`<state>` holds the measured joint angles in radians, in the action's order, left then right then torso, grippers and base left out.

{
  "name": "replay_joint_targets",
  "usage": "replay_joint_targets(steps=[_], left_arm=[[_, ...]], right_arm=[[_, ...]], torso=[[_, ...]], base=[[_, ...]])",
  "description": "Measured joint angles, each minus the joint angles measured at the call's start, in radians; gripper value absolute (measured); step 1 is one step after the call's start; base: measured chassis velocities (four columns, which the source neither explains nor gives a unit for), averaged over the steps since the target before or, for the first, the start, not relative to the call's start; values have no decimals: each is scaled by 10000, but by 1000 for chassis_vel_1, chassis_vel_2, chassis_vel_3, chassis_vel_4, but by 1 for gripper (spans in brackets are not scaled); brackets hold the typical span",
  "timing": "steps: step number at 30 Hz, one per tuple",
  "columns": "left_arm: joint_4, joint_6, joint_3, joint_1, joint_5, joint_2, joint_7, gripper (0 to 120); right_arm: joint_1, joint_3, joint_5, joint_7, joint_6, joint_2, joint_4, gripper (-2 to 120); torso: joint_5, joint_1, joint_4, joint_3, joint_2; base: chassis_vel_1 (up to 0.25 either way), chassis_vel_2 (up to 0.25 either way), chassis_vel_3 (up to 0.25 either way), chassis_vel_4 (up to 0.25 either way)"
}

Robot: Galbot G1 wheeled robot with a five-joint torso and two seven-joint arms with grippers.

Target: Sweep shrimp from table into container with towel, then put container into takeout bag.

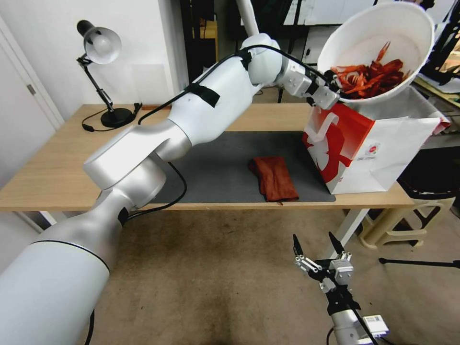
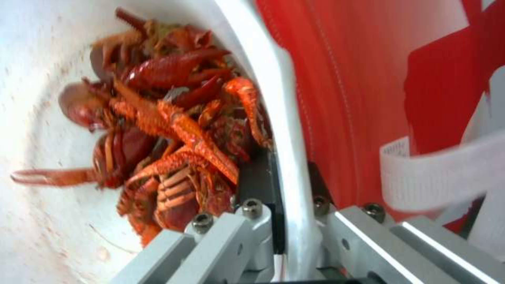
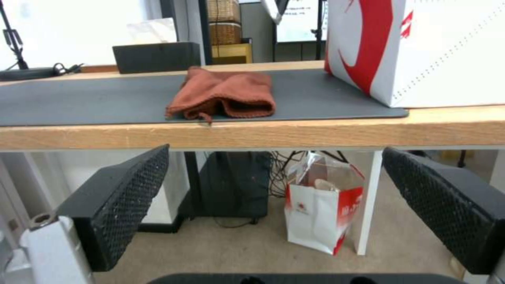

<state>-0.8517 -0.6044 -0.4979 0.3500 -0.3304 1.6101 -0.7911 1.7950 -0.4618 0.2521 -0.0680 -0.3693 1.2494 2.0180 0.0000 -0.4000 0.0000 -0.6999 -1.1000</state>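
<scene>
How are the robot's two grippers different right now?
The left gripper is raised above the takeout bag, fingers shut on the container rim; the right gripper is held lower, before the table, about level with its top. The left carries shrimp in the container; the right is open and holds nothing.

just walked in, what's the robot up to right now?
The left gripper is clamped on the rim of the container, holding it tilted in the air above the open takeout bag at the table's right end. The shrimp are piled inside the container, so the sweeping looks done. The towel lies crumpled on the grey mat near the front edge. The right gripper is held open in front of the table edge, holding nothing.
</scene>
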Motion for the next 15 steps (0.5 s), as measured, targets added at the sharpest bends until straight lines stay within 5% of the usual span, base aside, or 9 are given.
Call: replay_joint_targets(steps=[11, 15], left_arm=[[-24, -79, -139, 21, -221, -8, -27, 0], [-38, -85, -160, 56, -277, -9, -20, 11]], right_arm=[[-67, -16, 86, 9, 5, -37, -55, 100], [-93, -12, 99, 13, 15, -43, -62, 100]], torso=[[0, 0, 0, 0, 1], [0, 0, 0, 0, 0]], base=[[0, 0, 0, 0], [0, 0, 0, 0]])
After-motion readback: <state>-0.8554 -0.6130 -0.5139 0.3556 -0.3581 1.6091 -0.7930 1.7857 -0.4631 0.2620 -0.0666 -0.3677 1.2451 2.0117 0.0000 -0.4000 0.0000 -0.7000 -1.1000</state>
